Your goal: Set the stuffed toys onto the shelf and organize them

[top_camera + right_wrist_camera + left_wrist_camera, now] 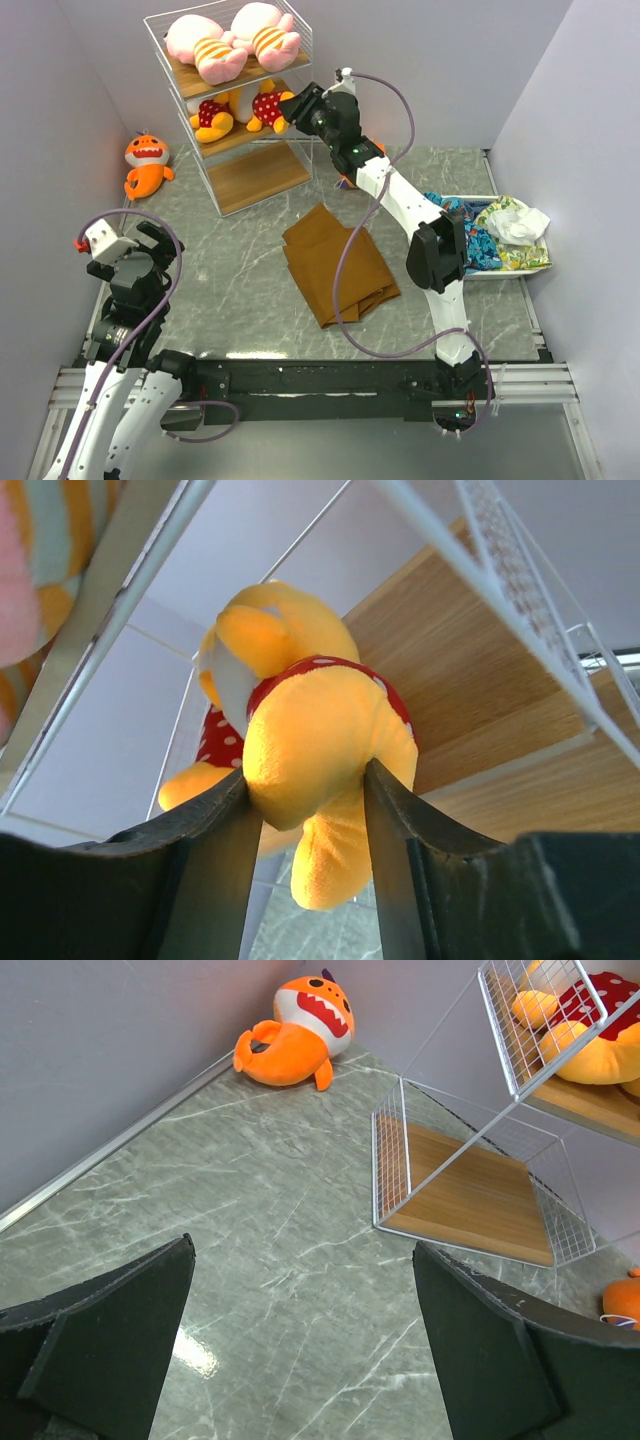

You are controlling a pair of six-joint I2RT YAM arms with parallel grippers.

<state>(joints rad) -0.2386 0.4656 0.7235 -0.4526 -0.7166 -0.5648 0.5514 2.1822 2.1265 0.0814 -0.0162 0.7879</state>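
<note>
Up at the right end of the middle wooden board (480,660) of the tall white wire-frame shelf (300,45), my right gripper (307,775) is touching both sides of the yellow plush toy in a red polka-dot outfit (320,730). Can't tell if it's squeezing. Toy's looking light and squishy, so I'm thinking the fat foot is the grab spot. Left gripper (302,1250) is hanging spread wide, empty.

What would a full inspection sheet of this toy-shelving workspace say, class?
Surface: grey marbled table.
Job's things: two pink toys on the shelf's top board; two yellow toys on middle board; one orange shark by left wall, another beside shelf.
Clutter: folded brown cloth; tray of patterned fabric.
End effectors: left end effector open above table; right end effector flanks a yellow toy, grip unclear.
Cables: purple cables along both arms.
Surroundings: lilac walls.
</note>
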